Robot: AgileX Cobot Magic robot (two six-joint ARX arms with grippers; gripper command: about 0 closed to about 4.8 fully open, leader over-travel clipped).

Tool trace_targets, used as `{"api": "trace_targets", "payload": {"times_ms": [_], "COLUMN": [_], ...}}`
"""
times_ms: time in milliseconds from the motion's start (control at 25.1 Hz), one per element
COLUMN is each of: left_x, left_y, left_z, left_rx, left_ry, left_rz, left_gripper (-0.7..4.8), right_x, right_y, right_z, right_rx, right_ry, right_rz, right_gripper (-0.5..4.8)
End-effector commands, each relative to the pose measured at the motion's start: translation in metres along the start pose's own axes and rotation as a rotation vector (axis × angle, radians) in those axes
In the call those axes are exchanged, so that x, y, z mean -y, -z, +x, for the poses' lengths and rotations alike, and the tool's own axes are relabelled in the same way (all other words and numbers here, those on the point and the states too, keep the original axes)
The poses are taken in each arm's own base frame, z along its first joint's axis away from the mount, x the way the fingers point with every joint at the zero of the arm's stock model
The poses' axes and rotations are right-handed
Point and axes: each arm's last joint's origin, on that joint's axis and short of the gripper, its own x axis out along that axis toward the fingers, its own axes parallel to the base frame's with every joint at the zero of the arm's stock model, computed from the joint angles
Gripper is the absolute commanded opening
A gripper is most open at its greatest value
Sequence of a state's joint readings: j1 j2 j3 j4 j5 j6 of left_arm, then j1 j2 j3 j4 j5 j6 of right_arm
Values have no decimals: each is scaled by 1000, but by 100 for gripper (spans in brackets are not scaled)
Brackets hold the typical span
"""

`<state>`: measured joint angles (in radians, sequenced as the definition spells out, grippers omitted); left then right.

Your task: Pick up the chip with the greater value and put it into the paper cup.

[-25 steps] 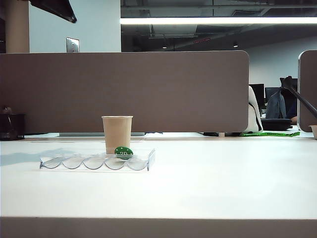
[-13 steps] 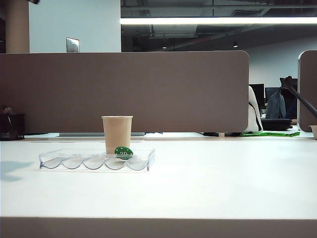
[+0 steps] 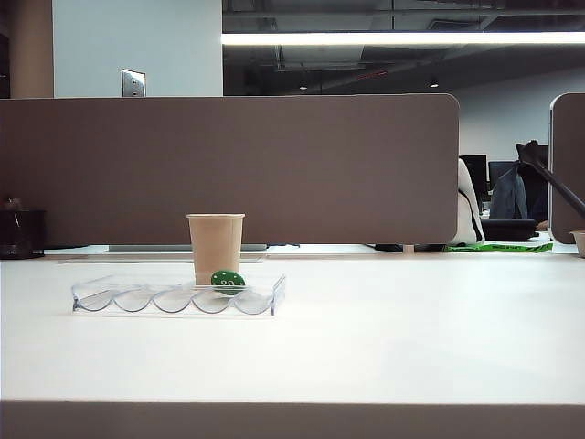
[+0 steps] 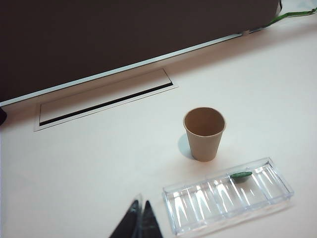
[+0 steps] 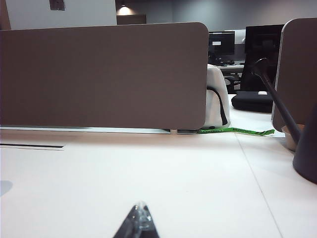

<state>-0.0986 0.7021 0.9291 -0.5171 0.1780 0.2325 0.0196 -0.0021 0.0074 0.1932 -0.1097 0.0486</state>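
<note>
On the table point(image 3: 384, 329): one paper cup point(image 3: 216, 247), both pincers closed.

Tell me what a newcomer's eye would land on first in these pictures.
The tan paper cup stands upright on the white table, just behind a clear chip tray holding one green chip. The left gripper, shut and empty, hangs above the table near the tray; the right gripper, shut, sits low over bare tabletop.

Low frontal exterior, left wrist overhead
</note>
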Motion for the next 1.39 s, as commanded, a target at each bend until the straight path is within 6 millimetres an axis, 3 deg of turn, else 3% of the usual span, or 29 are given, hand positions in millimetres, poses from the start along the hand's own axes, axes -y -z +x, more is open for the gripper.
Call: {"api": "trace_targets", "payload": {"times_ms": [40,358,637,836,1393], "left_x": [6,23,32,32,33], "left_y": [14,68,101,108,157], "left_z": [-14,-54,-72,-66,-9], "left_rx": [34,149,257,236,262], "left_ry": [-10,-121,-229,-224,-211], "left_rz": [1,-63,-118,-119,-205], "left_gripper": [-6,-6,-6,-6,-6], "right_x": [0,0,-1,-1,-1], "right_y": [-1,-1,2,2,2], "right_z": [0,0,0,0,0], "right_rx": [11,8,-18,-18,-20], "right_ry": [-6,-7,-15,-29,-22], "right_rz": [3,4,7,7,7], "right_gripper": [-6,-6,-6,-6,-6]}}
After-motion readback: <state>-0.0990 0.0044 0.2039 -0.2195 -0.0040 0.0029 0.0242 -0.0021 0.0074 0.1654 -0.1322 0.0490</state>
